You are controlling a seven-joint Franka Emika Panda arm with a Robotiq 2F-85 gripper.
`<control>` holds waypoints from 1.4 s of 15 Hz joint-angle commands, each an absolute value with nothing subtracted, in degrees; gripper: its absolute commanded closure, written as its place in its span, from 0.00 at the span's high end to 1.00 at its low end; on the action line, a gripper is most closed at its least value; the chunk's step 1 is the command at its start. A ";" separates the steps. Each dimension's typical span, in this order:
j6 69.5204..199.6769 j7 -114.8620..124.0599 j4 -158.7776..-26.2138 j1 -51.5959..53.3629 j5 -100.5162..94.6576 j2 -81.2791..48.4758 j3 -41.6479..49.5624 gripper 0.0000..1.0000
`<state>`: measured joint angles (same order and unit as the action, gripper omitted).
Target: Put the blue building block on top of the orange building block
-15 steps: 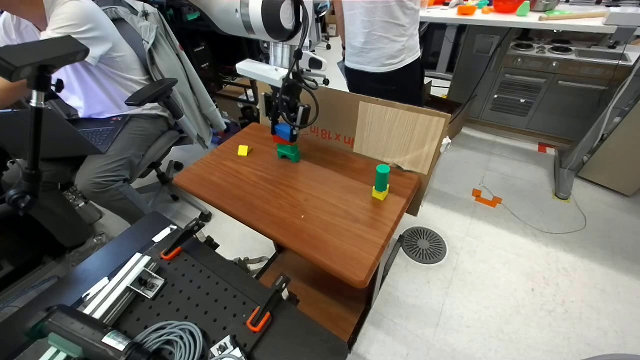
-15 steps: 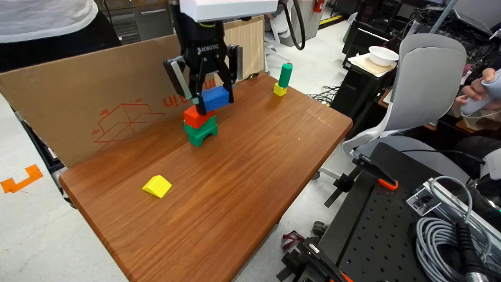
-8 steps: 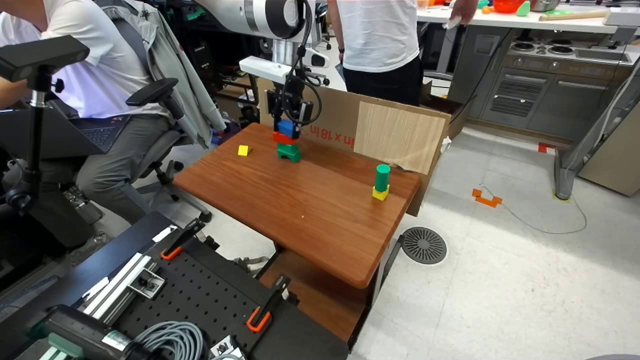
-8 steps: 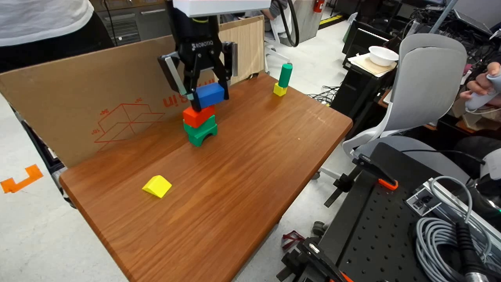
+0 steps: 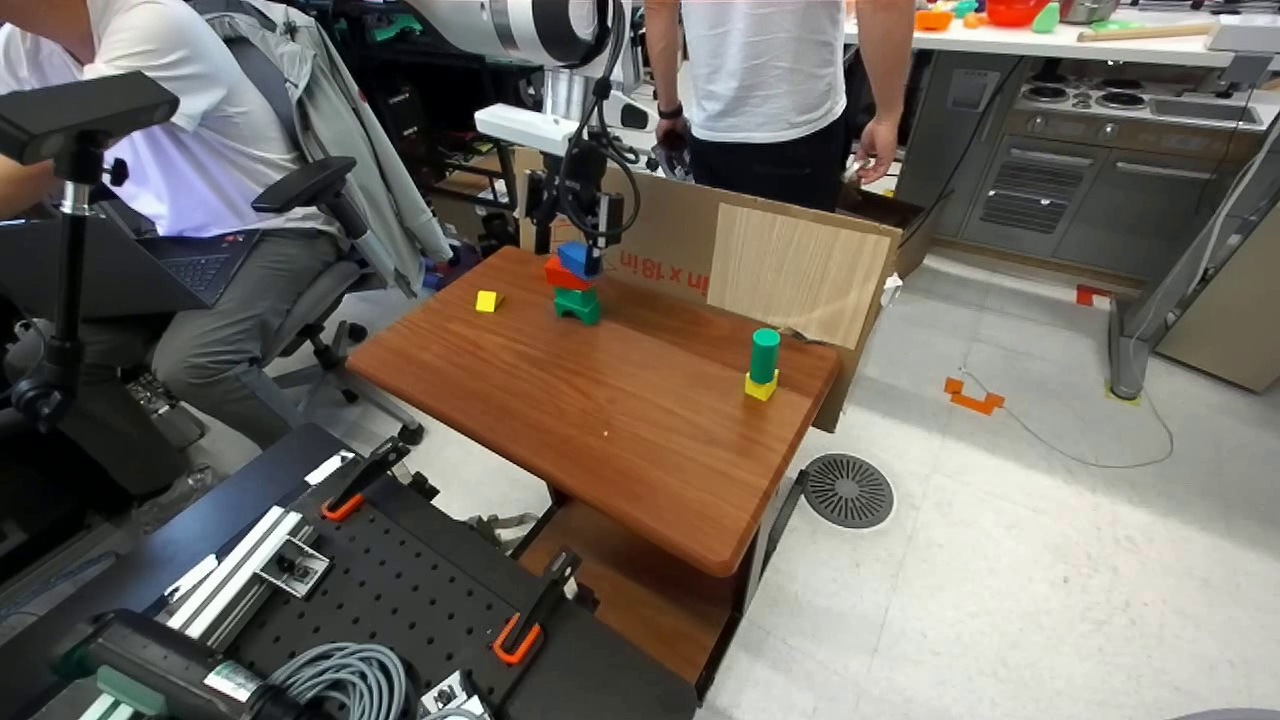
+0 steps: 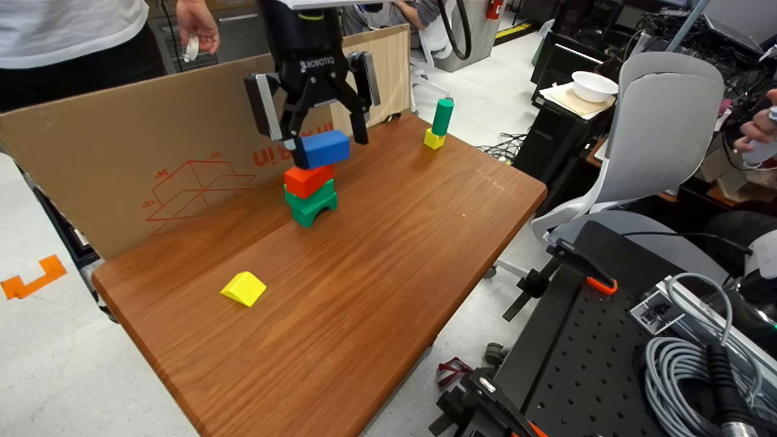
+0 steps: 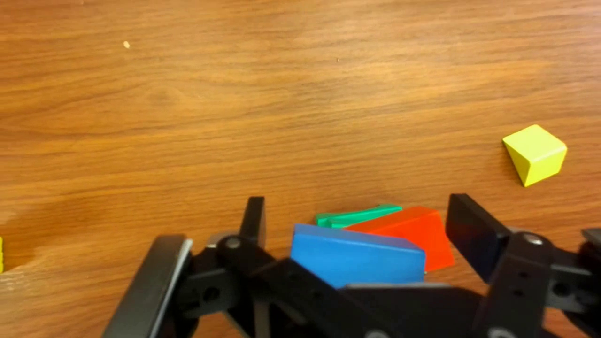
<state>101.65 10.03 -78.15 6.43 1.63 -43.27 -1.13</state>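
The blue building block (image 6: 328, 149) lies on top of the orange building block (image 6: 309, 181), turned at an angle to it and overhanging one side. Beneath the orange one is a green arch block (image 6: 311, 206) on the table. My gripper (image 7: 359, 218) is open around the blue block. In the wrist view a gap shows between the blue block and each of the fingers (image 7: 474, 230). Its near part is hidden there by the gripper body. An exterior view also shows the blue block (image 5: 575, 258) on the orange block (image 5: 567, 274), between the fingertips.
A yellow block (image 6: 244, 288) lies on the wooden table (image 6: 364, 303). Farther along, a green cylinder (image 6: 442, 116) stands on a yellow cube (image 6: 434, 139). A cardboard panel (image 6: 200, 139) rises along the table edge behind the stack. A person (image 5: 765, 80) stands beyond it.
The fingers have spread and let go of the blue block, which was gripped in the earlier frames. Beforehand the block shifted slightly across the orange one. The standing person's arm has come down.
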 commanded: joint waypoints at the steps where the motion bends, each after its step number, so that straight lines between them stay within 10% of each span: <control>1: 97.78 11.30 -77.95 6.18 1.74 -42.23 -0.73 1.00; 21: 114.63 7.98 -134.91 5.72 -2.06 8.57 -3.52 1.00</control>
